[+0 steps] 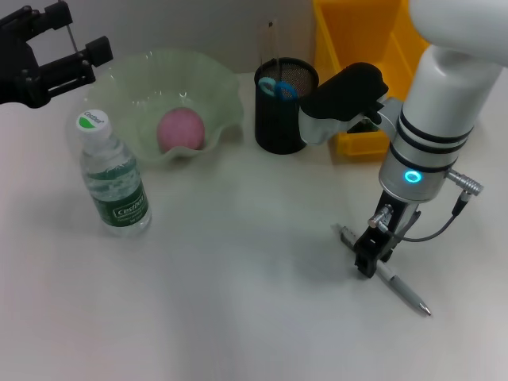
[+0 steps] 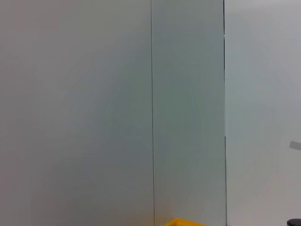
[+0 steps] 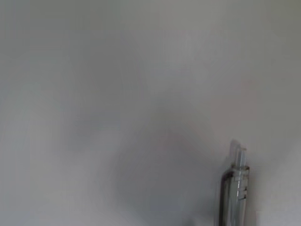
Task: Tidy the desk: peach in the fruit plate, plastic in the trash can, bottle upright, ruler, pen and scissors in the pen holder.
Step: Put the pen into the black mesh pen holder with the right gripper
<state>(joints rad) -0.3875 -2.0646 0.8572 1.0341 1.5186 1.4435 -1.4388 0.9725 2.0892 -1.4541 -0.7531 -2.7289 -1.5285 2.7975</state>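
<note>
The silver-grey pen [image 1: 405, 292] lies slanted on the white desk [image 1: 238, 302] at the front right, and my right gripper [image 1: 369, 255] is down on its middle. Its clear end [image 3: 237, 181] shows close up in the right wrist view. The bottle [image 1: 115, 178] stands upright at the left. Behind it the pink peach [image 1: 181, 129] rests in the pale-green fruit plate [image 1: 226, 99]. The black mesh pen holder [image 1: 282, 119] holds the blue-handled scissors [image 1: 279, 86] and the clear ruler [image 1: 270, 40]. My left gripper [image 1: 78, 36] hangs open and empty at the far left, above the desk.
The yellow trash can [image 1: 361, 48] stands at the back right, just behind my right arm's wrist; its edge [image 2: 186, 222] shows low in the left wrist view, which otherwise shows only a wall. The pen holder stands between fruit plate and trash can.
</note>
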